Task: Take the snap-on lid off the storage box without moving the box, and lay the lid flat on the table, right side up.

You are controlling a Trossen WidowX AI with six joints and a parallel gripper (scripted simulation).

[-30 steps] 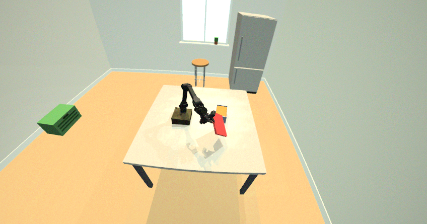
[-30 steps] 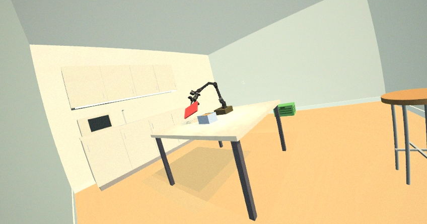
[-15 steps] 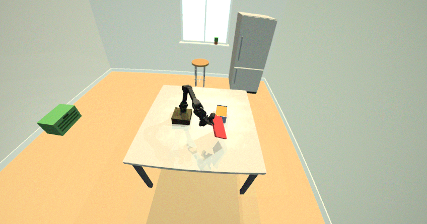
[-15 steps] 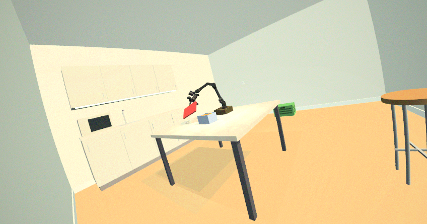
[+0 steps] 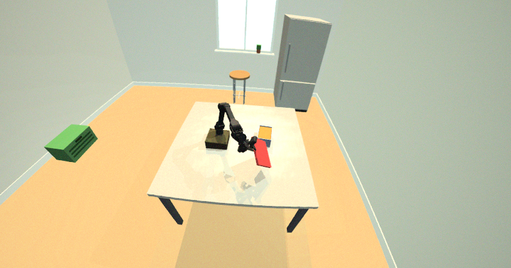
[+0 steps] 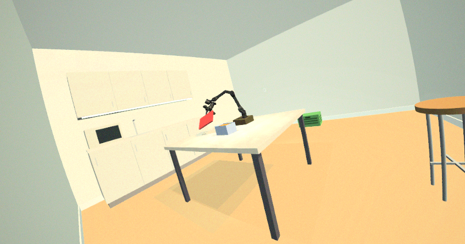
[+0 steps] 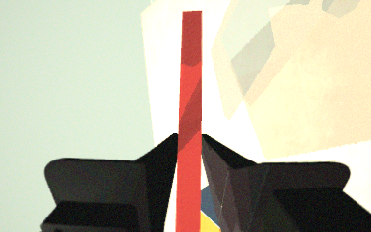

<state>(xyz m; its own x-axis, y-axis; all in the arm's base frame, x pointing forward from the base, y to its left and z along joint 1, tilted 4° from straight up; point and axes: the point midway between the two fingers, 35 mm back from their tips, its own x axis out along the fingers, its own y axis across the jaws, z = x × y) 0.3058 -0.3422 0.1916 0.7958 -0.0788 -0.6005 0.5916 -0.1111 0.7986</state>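
Observation:
The red lid [image 5: 263,154] [image 6: 206,120] [image 7: 189,97] is off the box and held in the air, steeply tilted. In the wrist view it shows edge-on between the fingers. My gripper [image 5: 254,146] [image 7: 189,139] is shut on the lid near one edge. The storage box [image 5: 266,142] [image 6: 224,129] is blue-grey and stands open on the table, with orange-yellow showing inside. In the top view the lid hangs in front of the box and hides a little of its near side. The gap between the lid's low edge and the table is hard to judge.
The table [image 5: 186,179] [image 6: 248,140] bears the arm's dark base block [image 5: 217,139] [image 6: 243,120], left of the box in the top view. The table's front edge lies beyond the lid toward the top camera. A stool [image 5: 239,74] stands on the floor behind the table.

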